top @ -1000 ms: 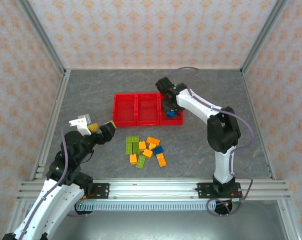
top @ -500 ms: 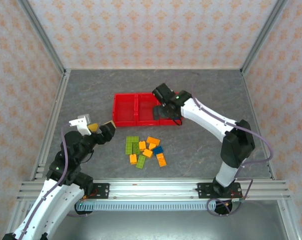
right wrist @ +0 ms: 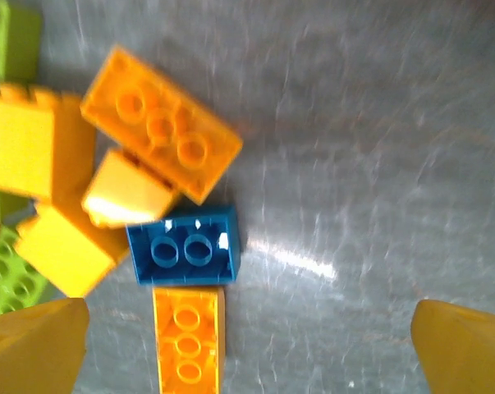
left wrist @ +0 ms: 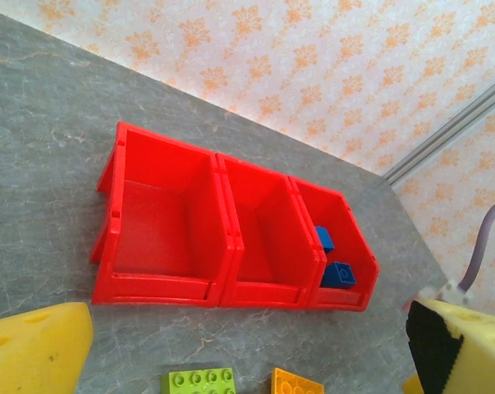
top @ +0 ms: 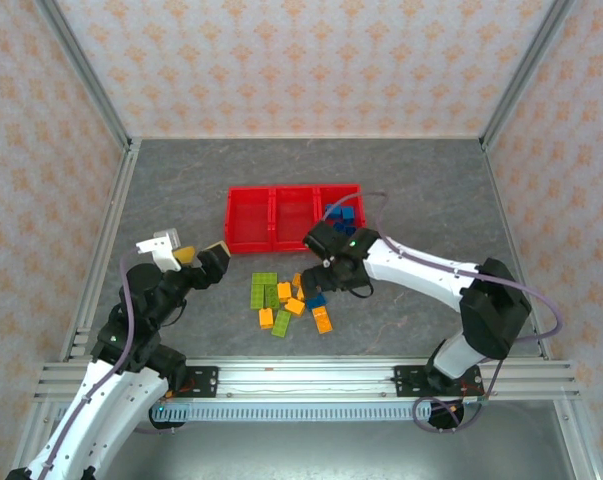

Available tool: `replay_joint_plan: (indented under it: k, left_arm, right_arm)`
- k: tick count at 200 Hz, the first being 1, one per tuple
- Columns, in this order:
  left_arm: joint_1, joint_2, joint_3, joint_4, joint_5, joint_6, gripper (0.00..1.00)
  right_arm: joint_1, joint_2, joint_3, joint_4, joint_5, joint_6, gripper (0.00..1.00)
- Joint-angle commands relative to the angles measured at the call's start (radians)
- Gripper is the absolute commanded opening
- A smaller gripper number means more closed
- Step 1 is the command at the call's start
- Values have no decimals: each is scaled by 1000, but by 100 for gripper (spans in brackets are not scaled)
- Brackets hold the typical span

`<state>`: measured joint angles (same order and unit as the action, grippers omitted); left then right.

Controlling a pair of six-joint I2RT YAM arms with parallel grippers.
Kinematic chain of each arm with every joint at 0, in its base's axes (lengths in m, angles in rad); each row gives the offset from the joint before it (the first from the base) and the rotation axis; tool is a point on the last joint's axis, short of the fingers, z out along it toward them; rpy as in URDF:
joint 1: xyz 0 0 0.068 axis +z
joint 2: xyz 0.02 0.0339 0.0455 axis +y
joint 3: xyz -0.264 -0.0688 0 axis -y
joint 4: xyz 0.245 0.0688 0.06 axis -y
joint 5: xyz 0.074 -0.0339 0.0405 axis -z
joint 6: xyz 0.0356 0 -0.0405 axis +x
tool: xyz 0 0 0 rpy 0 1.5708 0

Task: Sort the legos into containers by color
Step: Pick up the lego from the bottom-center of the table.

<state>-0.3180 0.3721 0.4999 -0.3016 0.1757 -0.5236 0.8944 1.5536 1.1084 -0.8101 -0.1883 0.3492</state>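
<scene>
The legos (top: 286,300) lie in a loose pile of lime green, orange and blue bricks in front of the red containers (top: 231,215). Four blue bricks (top: 341,214) sit in the right compartment; the other two compartments hold nothing. My right gripper (top: 319,280) hangs open just above the pile's right side. In the right wrist view an upturned blue brick (right wrist: 185,254) and an orange brick (right wrist: 187,341) lie between its spread fingertips (right wrist: 34,345), left of centre. My left gripper (top: 206,262) is open, left of the pile, holding nothing.
The left wrist view looks over the red tray (left wrist: 161,289), its blue bricks (left wrist: 338,274), and a green brick (left wrist: 199,381) and an orange brick (left wrist: 296,383) at the bottom edge. Bare grey table surrounds the pile. Metal frame rails border the table.
My right gripper opened over the right compartment, left a blue brick there, and swung back toward me to the pile. The left arm has not moved.
</scene>
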Motion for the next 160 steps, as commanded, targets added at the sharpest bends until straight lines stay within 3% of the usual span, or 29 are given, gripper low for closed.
replay_joint_plan:
  k: [1,43,80,160]
  left_arm:
    - [8,-10,-4,13,-13,0,99]
    - [8,-5,-3,13,-5,3,99]
    - [8,0,0,5,-5,-4,99]
    - [7,4,2,1,-15,-7,99]
  right_arm:
    - [43,-42,-40,19,-30,38,100]
    - [126,-4,-64,44,-38,76,95]
    - [140,52,-89,85,-37,110,80]
    - [164,135,-108,115,0,148,59]
